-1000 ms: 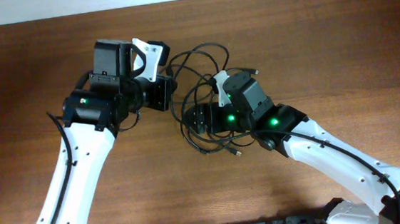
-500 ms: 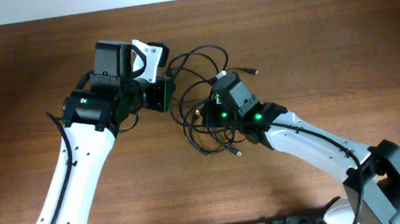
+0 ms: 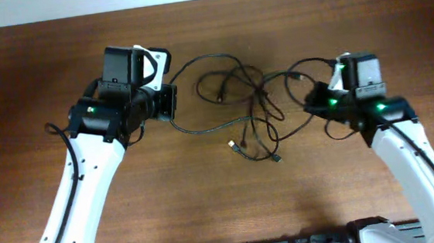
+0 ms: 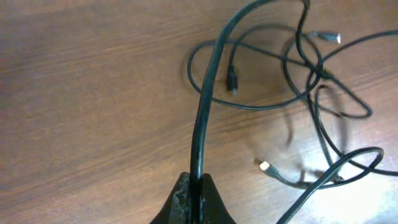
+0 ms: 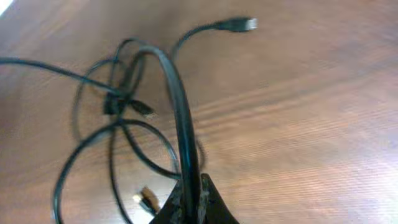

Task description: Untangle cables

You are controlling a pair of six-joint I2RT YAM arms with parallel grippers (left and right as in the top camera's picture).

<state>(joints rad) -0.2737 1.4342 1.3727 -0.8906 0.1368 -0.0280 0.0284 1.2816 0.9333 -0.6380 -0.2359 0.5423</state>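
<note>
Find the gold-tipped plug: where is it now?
Overhead view: the gold-tipped plug lies loose on the table, at the near edge of the cables, roughly midway between the left gripper and right gripper.

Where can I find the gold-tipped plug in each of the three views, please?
Overhead: the gold-tipped plug lies just below the centre of the picture.
Left wrist: lower right of centre.
Right wrist: near the bottom edge, left of centre.
Shared landmark: the knot where the cables cross.
</note>
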